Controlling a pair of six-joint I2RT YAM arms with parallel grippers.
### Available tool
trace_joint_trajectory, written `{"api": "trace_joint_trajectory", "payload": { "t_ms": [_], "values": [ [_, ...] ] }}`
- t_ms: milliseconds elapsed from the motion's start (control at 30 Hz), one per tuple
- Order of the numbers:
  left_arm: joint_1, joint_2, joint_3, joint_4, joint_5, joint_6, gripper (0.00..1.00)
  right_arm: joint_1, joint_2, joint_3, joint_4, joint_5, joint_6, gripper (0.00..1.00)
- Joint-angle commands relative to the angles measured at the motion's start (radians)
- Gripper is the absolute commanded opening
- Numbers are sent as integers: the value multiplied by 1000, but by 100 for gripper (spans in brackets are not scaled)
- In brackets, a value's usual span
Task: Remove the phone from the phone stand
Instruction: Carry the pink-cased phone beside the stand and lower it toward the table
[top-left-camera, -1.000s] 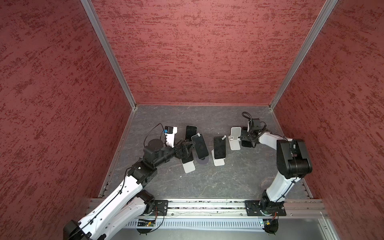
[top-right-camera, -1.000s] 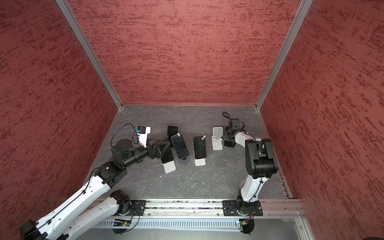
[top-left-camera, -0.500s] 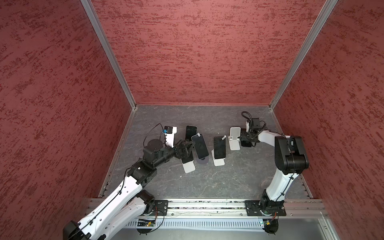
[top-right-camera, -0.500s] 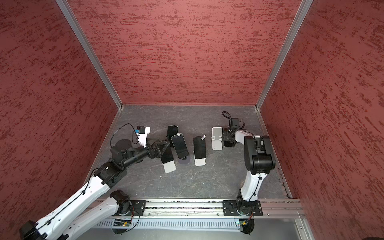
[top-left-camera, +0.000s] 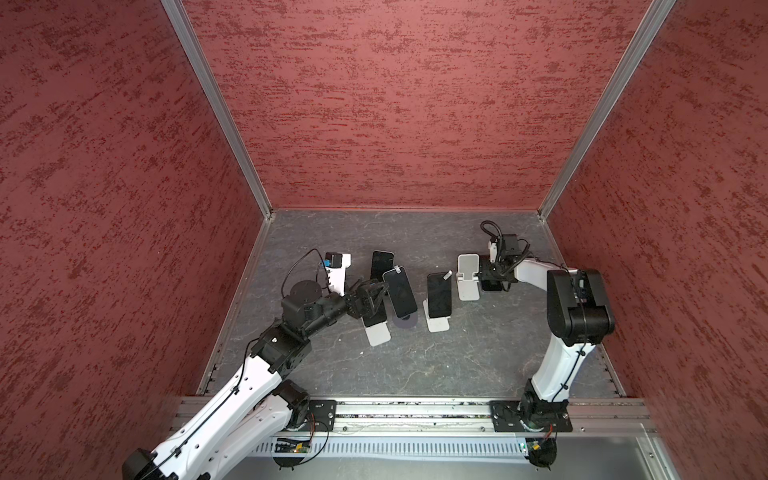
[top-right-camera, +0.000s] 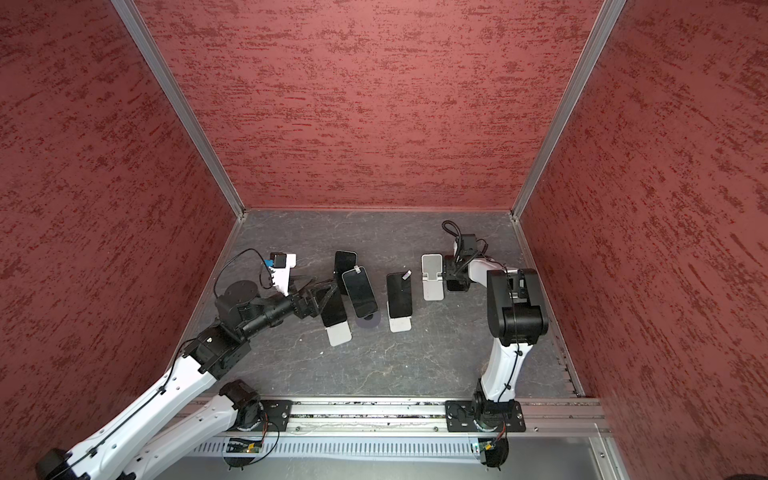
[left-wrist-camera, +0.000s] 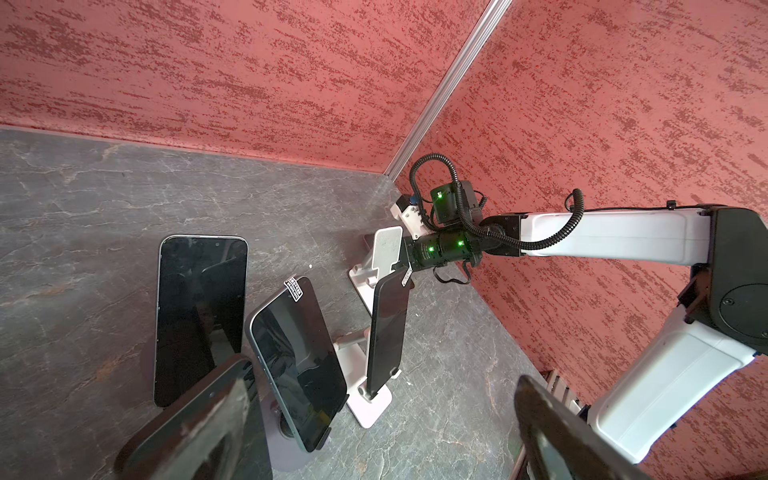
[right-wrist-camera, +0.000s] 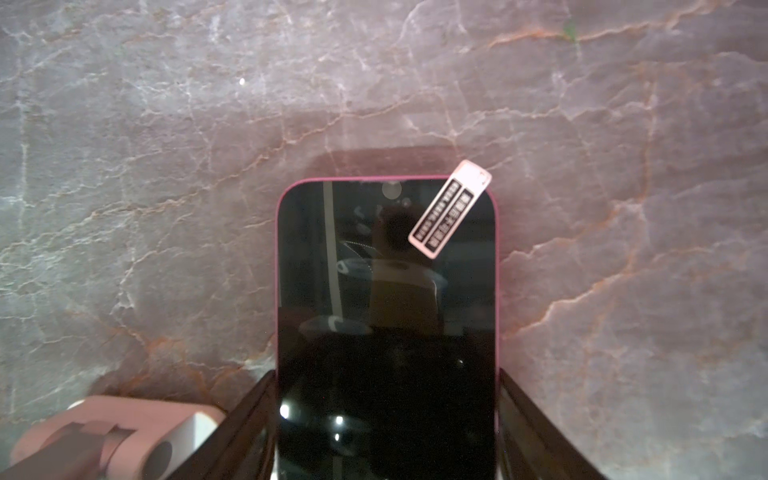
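Note:
My right gripper (right-wrist-camera: 386, 436) is shut on a black phone in a pink case (right-wrist-camera: 386, 291), one finger on each long edge, low over the grey floor. In both top views that phone (top-left-camera: 492, 286) hangs just right of an empty white phone stand (top-left-camera: 468, 276) (top-right-camera: 432, 276). My left gripper (top-left-camera: 376, 297) (left-wrist-camera: 382, 436) is open, its jaws wide apart. One finger (left-wrist-camera: 208, 419) is above the upper part of a dark phone (top-right-camera: 332, 309) that leans on a white stand (top-left-camera: 379, 333).
A phone (top-left-camera: 381, 264) leans on a stand. Another (top-left-camera: 400, 292) leans on a round dark stand, and a third (top-left-camera: 439, 295) on a white stand (top-left-camera: 438, 323). Red walls close in the back and both sides, and a metal rail (top-left-camera: 415, 409) runs along the front.
The right arm has shifted slightly to the left with the pink-cased phone still in its grip. The left arm has hardly moved and its jaws stay wide.

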Motion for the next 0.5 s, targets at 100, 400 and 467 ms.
{"api": "trace_joint_trajectory", "payload": {
  "t_ms": [100, 400, 467],
  "values": [
    [5, 0, -20, 20, 15, 2, 100, 5, 48, 1, -29, 20, -5, 72],
    [5, 10, -9, -20, -5, 6, 100, 5, 44, -1, -39, 41, -6, 81],
    [5, 15, 4, -50, -40, 1, 100, 3, 38, -6, -40, 39, -2, 82]
  ]
}}
